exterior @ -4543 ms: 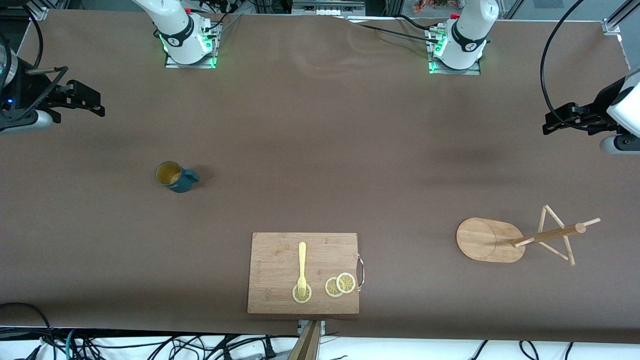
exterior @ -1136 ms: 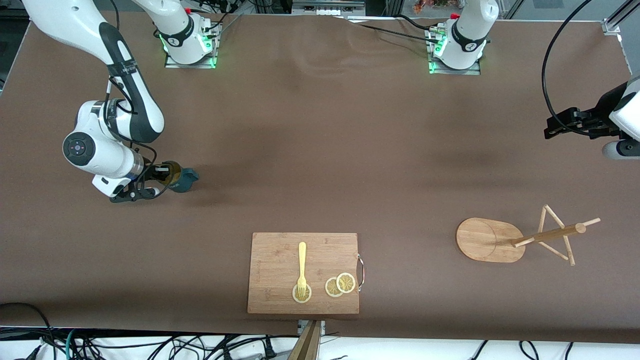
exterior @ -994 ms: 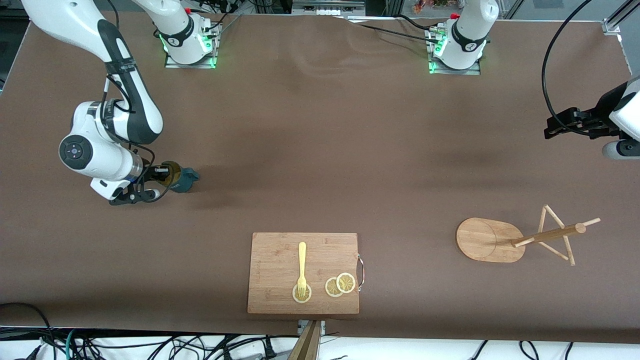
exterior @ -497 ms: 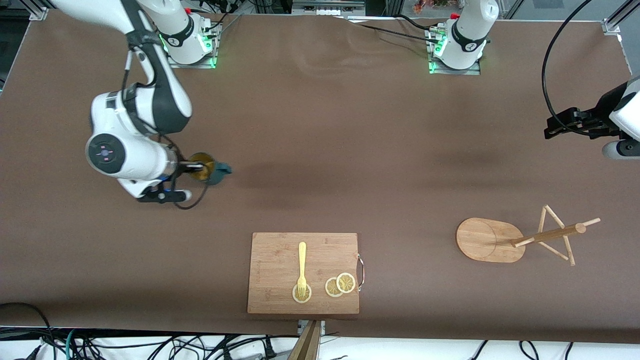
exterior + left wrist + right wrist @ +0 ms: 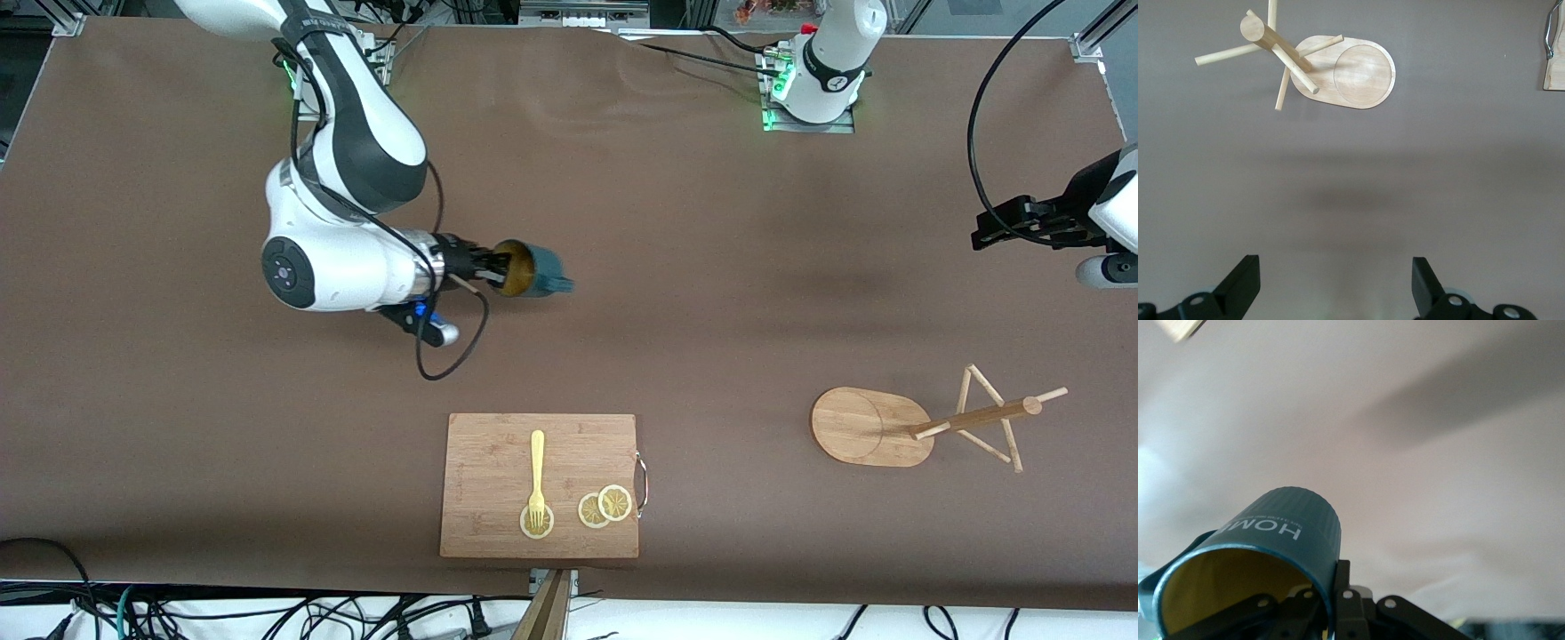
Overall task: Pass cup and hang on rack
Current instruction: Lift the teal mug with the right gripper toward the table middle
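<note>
Over the table's middle, the cup (image 5: 532, 269) hangs pinched by its rim in the right gripper (image 5: 492, 265), its "HOME" lettering legible only from the right wrist, while the waiting left gripper (image 5: 982, 233), fingers spread, overlooks the rack (image 5: 1338, 70) near its end.

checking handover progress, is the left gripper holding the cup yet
No, the right gripper is shut on the cup; the left gripper waits open and empty.

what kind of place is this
Likely a robot lab test bench: two arms bolted to a brown table, cables along its edge, and staged props, a cup, rack and board.
</note>
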Robot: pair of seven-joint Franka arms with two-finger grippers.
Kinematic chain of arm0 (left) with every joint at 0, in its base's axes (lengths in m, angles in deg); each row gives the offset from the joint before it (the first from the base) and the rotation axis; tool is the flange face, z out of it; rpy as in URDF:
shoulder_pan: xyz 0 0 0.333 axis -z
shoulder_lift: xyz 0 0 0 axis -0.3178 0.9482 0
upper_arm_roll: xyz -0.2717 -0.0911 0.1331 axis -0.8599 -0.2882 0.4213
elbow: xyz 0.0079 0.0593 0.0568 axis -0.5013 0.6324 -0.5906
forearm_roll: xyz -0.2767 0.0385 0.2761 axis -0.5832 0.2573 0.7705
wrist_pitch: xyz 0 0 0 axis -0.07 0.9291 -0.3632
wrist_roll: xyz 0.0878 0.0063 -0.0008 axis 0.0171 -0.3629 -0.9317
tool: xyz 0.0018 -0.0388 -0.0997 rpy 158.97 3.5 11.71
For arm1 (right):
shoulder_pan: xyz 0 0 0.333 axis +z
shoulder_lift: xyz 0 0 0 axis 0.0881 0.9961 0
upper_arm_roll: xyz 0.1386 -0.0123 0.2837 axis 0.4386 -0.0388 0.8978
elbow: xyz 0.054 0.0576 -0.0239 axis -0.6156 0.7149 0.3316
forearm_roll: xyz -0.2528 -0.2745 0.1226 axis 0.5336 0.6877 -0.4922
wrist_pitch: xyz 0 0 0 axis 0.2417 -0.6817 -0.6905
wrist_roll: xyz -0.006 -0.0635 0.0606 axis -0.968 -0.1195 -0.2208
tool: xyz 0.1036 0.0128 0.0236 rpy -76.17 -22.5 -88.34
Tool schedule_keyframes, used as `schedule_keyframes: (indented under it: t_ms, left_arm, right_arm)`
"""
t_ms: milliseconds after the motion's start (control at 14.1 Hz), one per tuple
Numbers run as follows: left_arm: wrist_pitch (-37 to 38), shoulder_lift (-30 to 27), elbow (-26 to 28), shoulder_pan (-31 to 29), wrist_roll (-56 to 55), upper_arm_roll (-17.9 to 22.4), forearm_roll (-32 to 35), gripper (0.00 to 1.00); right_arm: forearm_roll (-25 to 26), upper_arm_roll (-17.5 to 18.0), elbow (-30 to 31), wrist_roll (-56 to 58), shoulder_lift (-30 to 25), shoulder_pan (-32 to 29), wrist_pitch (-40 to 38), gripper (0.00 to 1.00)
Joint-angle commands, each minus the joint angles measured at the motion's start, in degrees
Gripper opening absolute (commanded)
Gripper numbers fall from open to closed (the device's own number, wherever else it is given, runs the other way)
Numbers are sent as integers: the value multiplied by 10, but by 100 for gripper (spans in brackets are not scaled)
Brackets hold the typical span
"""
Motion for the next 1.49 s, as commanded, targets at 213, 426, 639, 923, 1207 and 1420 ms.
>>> schedule_keyframes:
  t_ms: [213,426,639,923,1207,1420]
  left_arm:
    - [7,12,-19,4,2,-5,-16,100]
    - [7,20,-19,27,3,-9,-14,100]
    - [7,20,-19,28,8,-17,-15,100]
    - [6,35,-18,26,141,-17,-17,100]
    - [7,36,-18,20,149,-17,-25,100]
    - [9,35,-19,17,149,-16,-25,100]
  right_arm:
    - [-119,28,-54,-167,54,77,171,0]
    - [-130,35,-55,-203,71,123,267,0]
    - [-131,37,-91,-238,96,147,304,0]
    - [-131,45,-119,-274,101,150,306,0]
    - [-111,38,-121,-261,102,154,301,0]
    - [41,37,-109,-209,108,156,282,0]
